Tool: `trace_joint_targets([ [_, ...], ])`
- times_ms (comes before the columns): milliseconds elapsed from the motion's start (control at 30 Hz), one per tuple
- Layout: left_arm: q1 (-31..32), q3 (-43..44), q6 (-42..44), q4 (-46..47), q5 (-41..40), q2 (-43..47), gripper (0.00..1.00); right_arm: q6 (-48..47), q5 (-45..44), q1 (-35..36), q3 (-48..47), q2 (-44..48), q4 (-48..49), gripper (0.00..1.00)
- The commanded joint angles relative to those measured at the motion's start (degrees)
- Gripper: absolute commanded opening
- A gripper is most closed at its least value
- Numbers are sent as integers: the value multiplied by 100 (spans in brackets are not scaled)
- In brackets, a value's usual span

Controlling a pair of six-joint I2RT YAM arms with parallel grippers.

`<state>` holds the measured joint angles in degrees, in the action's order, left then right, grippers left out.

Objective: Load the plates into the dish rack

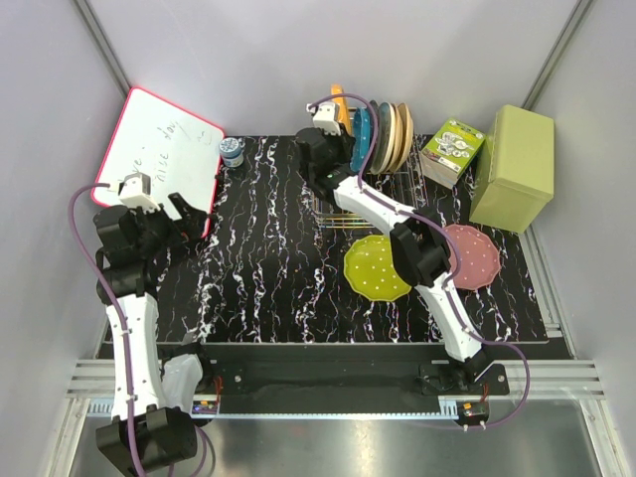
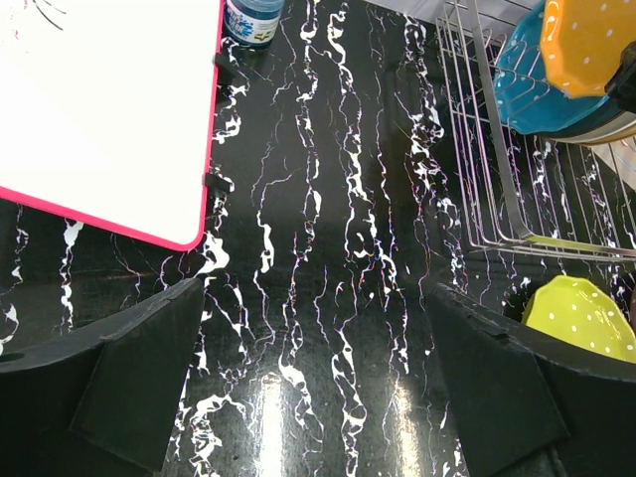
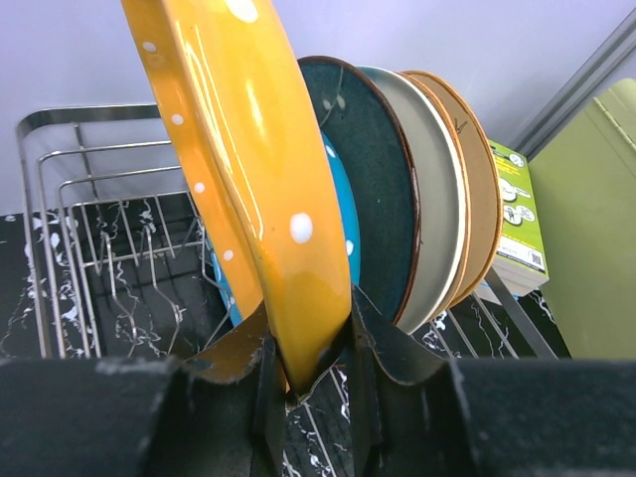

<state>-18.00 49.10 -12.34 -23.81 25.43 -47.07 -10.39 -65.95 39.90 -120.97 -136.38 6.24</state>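
Right jaws gripped orange plate upright, just left of blue plate at dish rack; left jaws open.

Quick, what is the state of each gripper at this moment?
Left gripper: open, holding nothing.
Right gripper: closed on the orange plate.
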Motion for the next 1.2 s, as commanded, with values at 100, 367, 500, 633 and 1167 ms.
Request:
trace_joint_targets([
  [100,-37,-41,-58,281,173,-57,99,-33,-418,-132,-278,129,1099,0],
  [367,-55,-59,-58,281,190,-74,99,-42,-357,-149,-287,-20,1090,0],
  [500,-63,-67,-49,307,217,-83,99,-33,-313,-140,-322,-134,1099,0],
  [633,-72,-94,-49,307,226,-101,99,-24,-313,-149,-349,-231,1099,0],
  [1167,-90,-120,-76,325,296,-171,99,353,-419,-149,-463,-495,677,0],
])
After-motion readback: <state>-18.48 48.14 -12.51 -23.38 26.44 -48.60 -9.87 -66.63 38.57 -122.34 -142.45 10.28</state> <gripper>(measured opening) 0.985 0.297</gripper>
